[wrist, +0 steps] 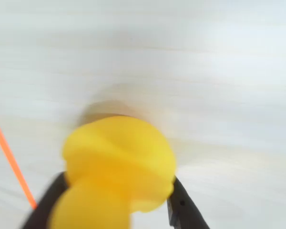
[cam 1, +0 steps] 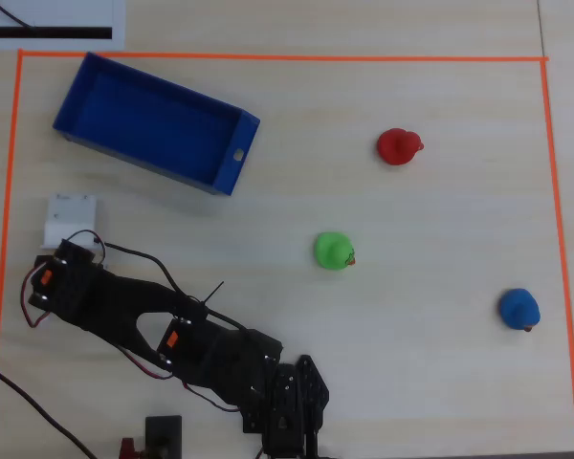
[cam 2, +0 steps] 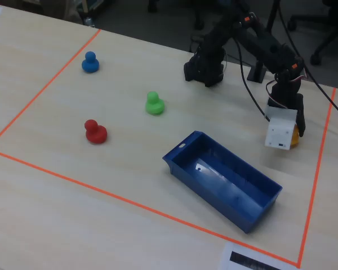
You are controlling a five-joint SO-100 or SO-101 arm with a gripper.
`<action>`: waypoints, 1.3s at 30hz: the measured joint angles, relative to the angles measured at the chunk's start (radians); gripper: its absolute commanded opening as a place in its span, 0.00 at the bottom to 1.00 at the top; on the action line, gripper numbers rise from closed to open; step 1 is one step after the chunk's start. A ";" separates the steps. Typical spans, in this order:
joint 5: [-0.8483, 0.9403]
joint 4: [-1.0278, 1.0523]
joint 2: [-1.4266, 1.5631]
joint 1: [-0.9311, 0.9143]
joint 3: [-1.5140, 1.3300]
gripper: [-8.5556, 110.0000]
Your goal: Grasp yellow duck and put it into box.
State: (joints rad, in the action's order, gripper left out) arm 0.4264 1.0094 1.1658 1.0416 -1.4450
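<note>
While the arm is folded toward the left edge of the overhead view, the two-finger gripper (wrist: pixel 112 210) has its dark jaws pinched on either side of the small yellow rubber duck (wrist: pixel 119 167), which fills the lower centre of the wrist view. The step in hand looks like the grasp just made, or the start of the lift; whether the duck is off the table I cannot tell.

Overhead, going left to right:
- the large dark-blue open-top plastic box (cam 1: pixel 153 120) at upper left
- the green rubber duck (cam 1: pixel 333 251) at centre
- the red rubber duck (cam 1: pixel 398 146) at upper right
- the blue rubber duck (cam 1: pixel 519 308) at lower right

In the fixed view the yellow duck is just a sliver at right, beside the gripper's white block, near the box's right end. Next move probably: raise it, swing over the box wall, release inside.
</note>
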 measured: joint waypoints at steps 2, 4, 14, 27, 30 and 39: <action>-0.021 -0.012 0.003 0.002 0.000 0.07; -0.029 -0.014 0.003 0.003 0.002 0.07; -0.025 0.126 0.087 -0.049 0.000 0.07; 0.284 0.144 0.333 -0.640 0.327 0.07; 0.314 0.041 0.247 -0.709 0.327 0.07; 0.310 -0.091 0.132 -0.676 0.187 0.13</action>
State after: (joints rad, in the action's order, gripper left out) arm 0.7363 0.9189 1.2977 0.3651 -1.2579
